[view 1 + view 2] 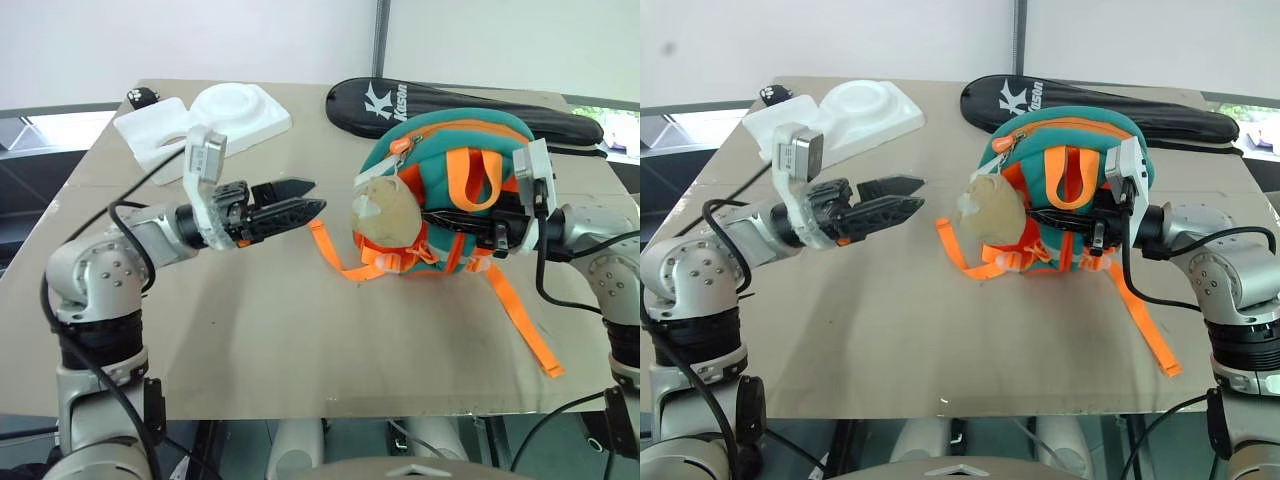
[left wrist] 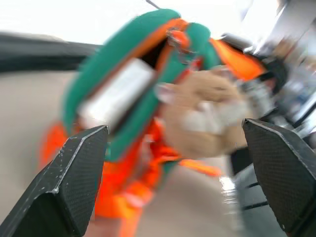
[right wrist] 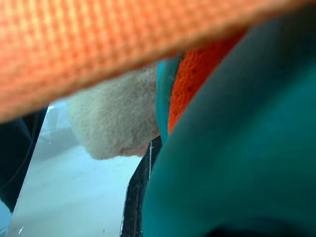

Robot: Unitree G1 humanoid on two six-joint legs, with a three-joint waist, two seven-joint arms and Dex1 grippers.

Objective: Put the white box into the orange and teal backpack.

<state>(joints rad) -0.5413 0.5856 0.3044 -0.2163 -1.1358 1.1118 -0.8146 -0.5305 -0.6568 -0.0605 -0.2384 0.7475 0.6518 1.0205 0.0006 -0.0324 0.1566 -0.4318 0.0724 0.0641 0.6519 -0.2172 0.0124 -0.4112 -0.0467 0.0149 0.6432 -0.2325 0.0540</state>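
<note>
White box inside backpack; left end effector wide open, empty; right end effector clamps backpack.

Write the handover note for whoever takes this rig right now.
Left gripper: open, empty, apart from the backpack, pointing at it.
Right gripper: shut on the backpack, holding it up on the table.
White box: sitting in the backpack's open mouth, partly showing.
Done: box placed inside.
Left: check that it sits fully in, then let go of the backpack.
</note>
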